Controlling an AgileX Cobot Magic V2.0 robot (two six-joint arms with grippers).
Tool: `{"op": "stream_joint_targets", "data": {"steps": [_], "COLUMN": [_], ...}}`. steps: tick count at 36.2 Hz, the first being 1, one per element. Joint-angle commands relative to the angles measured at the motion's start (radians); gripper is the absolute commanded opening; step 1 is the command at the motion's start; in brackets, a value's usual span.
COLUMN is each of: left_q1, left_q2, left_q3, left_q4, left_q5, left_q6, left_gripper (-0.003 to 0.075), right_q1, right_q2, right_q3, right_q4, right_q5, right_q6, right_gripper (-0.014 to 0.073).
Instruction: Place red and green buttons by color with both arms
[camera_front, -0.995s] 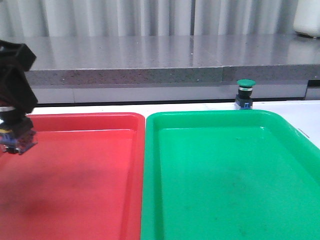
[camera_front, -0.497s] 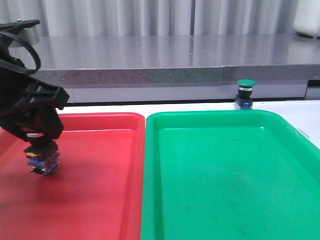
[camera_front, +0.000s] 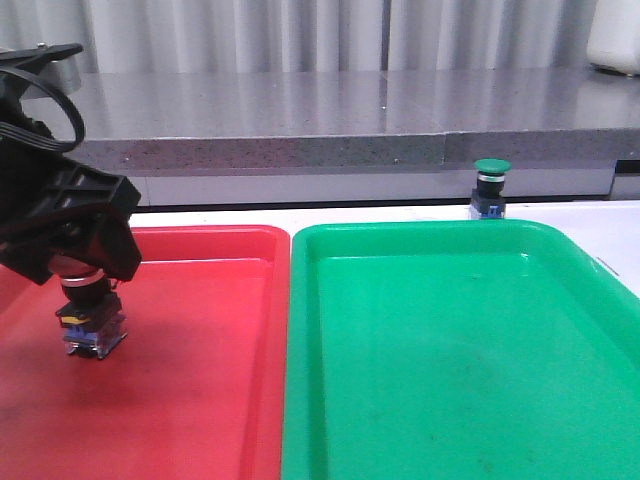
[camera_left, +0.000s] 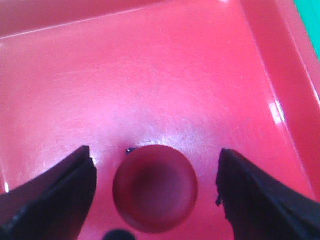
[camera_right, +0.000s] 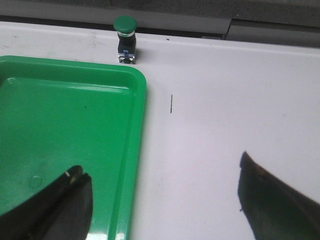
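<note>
Front view: left gripper (camera_front: 90, 300) hangs low over the red tray (camera_front: 200, 400) with the red button (camera_front: 93, 325) under it, cap up inside the jaws, black-blue base down at or just above the tray floor, can't tell if it's touching. Left wrist view shows the red cap (camera_left: 155, 189) between the two fingers (camera_left: 50, 195) with clear gaps on both sides, so the jaws are apart and not clamping it; reads like a release, button put in the tray matching its colour. Button sits toward the tray's left side, well away from the rim next to the green tray (camera_front: 460, 380).

Green button (camera_front: 491, 187) stands upright on the white surface (camera_right: 225, 100) just behind the green tray's far rim, outside it, not yet sorted. Right wrist view has the right gripper (camera_right: 165, 200) over the surface by the tray's right edge, jaws wide apart and empty, green cap (camera_right: 125, 24) well ahead of it; probably lined up to go fetch it.

Writing: no brand, label or text readable on buttons, trays or arms. Only a short dark mark (camera_right: 171, 103) on the surface near the tray corner, not lettering
</note>
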Motion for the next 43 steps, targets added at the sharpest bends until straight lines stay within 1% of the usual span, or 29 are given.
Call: {"op": "stream_joint_targets", "data": {"steps": [1, 9, 16, 25, 29, 34, 39, 43], "left_q1": [-0.009, -0.009, -0.009, -0.009, -0.009, -0.007, -0.007, -0.007], "left_q2": [-0.054, -0.226, -0.444, -0.722, -0.83, -0.918, -0.968, -0.988], "left_q3": [-0.047, -0.053, -0.053, -0.051, -0.051, -0.051, -0.049, -0.047], "left_q4": [-0.012, -0.01, 0.037, 0.042, 0.052, 0.098, 0.142, 0.15], "left_q5": [-0.007, 0.074, 0.191, 0.289, 0.334, 0.409, 0.495, 0.499], "left_q6": [-0.007, -0.003, 0.007, 0.007, -0.017, -0.086, -0.096, -0.108], "left_gripper": [0.0505, 0.0502, 0.0502, 0.0502, 0.0502, 0.0502, 0.0502, 0.0502], "right_q1": [-0.005, -0.005, -0.005, -0.005, -0.005, -0.005, -0.005, -0.005], "right_q2": [0.008, 0.008, 0.008, 0.008, 0.008, 0.008, 0.008, 0.008], "right_q3": [-0.025, -0.025, -0.025, -0.025, -0.025, -0.025, -0.025, -0.025], "right_q4": [-0.004, -0.004, -0.004, -0.004, -0.004, -0.004, -0.004, -0.004], "right_q5": [-0.072, -0.072, -0.072, -0.072, -0.072, -0.072, -0.072, -0.072], "right_q6": [-0.011, -0.011, -0.011, -0.011, -0.011, -0.011, -0.011, -0.011], "right_gripper": [0.0612, 0.0612, 0.0612, 0.0612, 0.0612, 0.0612, 0.0612, 0.0612]}}
